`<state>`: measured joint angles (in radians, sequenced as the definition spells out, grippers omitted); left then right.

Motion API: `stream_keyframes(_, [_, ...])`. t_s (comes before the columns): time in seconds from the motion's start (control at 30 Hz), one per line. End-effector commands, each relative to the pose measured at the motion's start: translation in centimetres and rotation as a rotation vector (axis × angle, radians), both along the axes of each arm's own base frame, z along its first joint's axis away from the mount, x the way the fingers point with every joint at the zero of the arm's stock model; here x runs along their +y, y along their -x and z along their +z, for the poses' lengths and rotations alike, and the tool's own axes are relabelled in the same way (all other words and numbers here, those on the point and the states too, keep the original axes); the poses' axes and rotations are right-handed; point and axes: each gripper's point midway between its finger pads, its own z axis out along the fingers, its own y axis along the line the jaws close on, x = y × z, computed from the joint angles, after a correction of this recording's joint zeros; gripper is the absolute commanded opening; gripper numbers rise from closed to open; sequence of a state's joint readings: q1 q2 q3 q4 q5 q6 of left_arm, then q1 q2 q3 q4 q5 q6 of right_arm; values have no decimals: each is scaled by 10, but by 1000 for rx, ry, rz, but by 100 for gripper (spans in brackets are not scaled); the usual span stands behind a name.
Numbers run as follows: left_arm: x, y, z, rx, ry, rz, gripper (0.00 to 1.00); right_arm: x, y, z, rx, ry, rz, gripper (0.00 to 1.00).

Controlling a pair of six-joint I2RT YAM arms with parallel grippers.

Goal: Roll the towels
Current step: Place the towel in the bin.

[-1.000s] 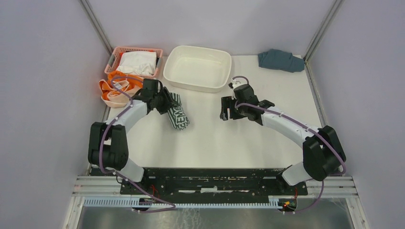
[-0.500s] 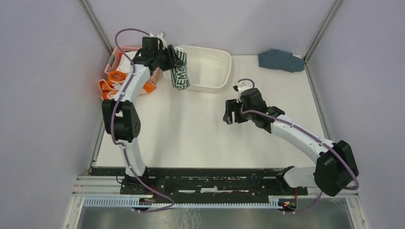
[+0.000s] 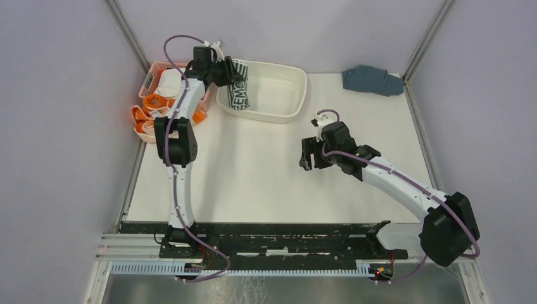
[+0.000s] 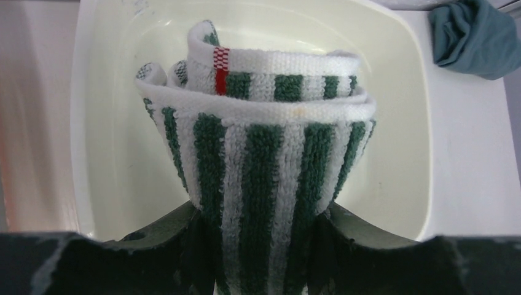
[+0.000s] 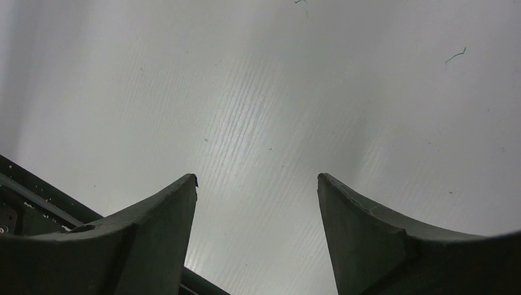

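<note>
One fluffy striped towel roll (image 4: 270, 166) over smooth rounded tub (image 4: 399, 98).

white tub (image 3: 273, 116) beside pink basket (image 3: 149, 78) — blue-grey cloth (image 3: 372, 80) in far corner.

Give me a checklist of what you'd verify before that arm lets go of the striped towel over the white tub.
1. Grip: the left gripper clamps the striped towel at its upper end. Ok.
2. Roll: the towel's layers are wrapped together, with no end hanging loose. Ok.
3. Position: the towel hangs over the white tub, inside its rim. Ok.
4. Height above the tub floor: cannot tell.
5. Other arm: the right gripper is open, holds nothing and is over the bare table, well away from the tub. Ok.
6. Second towel: the orange towel lies unrolled beside the pink basket. Ok.
</note>
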<state>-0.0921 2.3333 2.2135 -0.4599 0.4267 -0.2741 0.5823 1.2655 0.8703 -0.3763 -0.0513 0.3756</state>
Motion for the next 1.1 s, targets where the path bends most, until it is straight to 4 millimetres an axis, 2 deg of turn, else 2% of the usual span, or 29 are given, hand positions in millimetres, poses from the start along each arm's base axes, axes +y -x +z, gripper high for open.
stream_keyframes(0.0, [10, -21, -2, -75, 11, -34, 10, -2, -5, 10, -42, 2, 4, 79])
stream_keyframes(0.1, [12, -11, -19, -16, -9, -49, 10, 0, -7, 9, -36, 1, 8, 79])
stream_keyframes(0.2, [17, 10, -37, 62, -58, -64, 9, 4, -8, 9, -28, -6, 15, 79])
stream_keyframes(0.33, [30, 31, -52, 136, -147, -65, 8, 6, -8, 10, -25, -17, 20, 79])
stream_keyframes(0.47, [42, 53, -63, 232, -217, -73, 6, 7, -6, 7, -9, -18, 26, 79])
stream_keyframes(0.5, [44, 57, -54, 230, -230, -67, 6, 8, -6, 8, -9, -21, 28, 79])
stream_keyframes(0.53, [49, 60, -53, 238, -249, -52, 6, 9, -6, 8, -9, -24, 30, 79])
stream_keyframes(0.63, [61, 58, -61, 256, -299, 6, 7, 10, -7, 7, -4, -26, 33, 80])
stream_keyframes(0.7, [67, 51, -60, 247, -323, 41, 7, 12, -7, 7, 1, -27, 39, 79])
stream_keyframes(0.77, [72, 44, -72, 252, -347, 61, 7, 12, -7, 7, 5, -29, 40, 79])
stream_keyframes(0.87, [80, 35, -72, 230, -381, 88, 7, 12, -6, 5, 11, -24, 42, 79])
stream_keyframes(0.97, [80, 30, -84, 233, -387, 80, 7, 12, -6, 2, 17, -18, 40, 79])
stream_keyframes(1.07, [83, 27, -103, 255, -406, 79, 8, 12, -7, 0, 23, -17, 41, 79])
